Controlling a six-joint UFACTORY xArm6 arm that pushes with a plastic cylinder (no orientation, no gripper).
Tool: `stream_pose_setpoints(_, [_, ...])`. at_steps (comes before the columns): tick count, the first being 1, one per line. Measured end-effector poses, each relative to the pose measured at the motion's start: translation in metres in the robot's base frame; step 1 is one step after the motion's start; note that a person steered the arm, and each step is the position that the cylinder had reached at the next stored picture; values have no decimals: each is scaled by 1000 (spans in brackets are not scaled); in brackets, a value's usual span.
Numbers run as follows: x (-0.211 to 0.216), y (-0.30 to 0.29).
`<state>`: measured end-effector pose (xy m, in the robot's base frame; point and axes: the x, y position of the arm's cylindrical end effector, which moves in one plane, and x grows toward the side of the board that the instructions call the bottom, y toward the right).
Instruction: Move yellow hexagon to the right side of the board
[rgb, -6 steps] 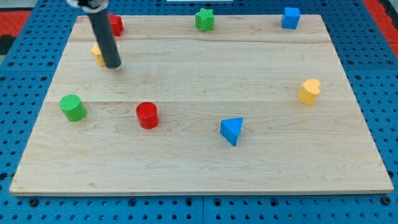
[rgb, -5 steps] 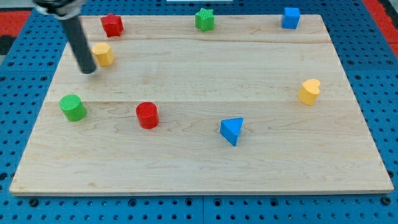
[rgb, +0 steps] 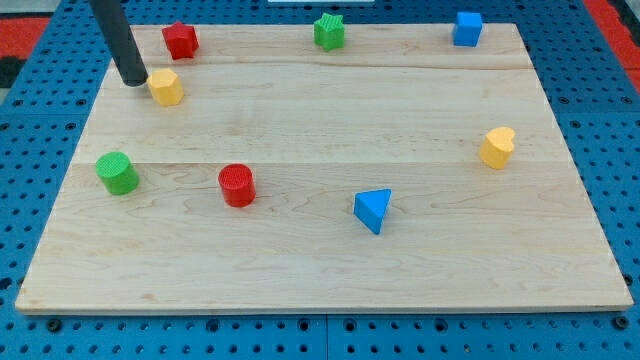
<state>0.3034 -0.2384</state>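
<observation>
The yellow hexagon (rgb: 166, 87) sits near the top left of the wooden board (rgb: 320, 250). My tip (rgb: 134, 80) rests on the board just to the left of the yellow hexagon, very close to it or touching it. The dark rod rises from the tip toward the view's top left.
A red block (rgb: 180, 40) stands above the hexagon at the top edge. A green star (rgb: 329, 31) and a blue cube (rgb: 467, 28) are along the top. A yellow heart (rgb: 497, 147) is at right, a blue triangle (rgb: 373, 210), a red cylinder (rgb: 237, 186) and a green cylinder (rgb: 117, 172) lower down.
My tip has moved from the hexagon's right, past it to the left, then up beside its left edge. The blocks have not visibly moved.
</observation>
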Motion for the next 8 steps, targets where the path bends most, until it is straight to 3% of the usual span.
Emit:
stream_pose_setpoints(3, [31, 19])
stream_pose_setpoints(5, [1, 27])
stream_pose_setpoints(8, [18, 37])
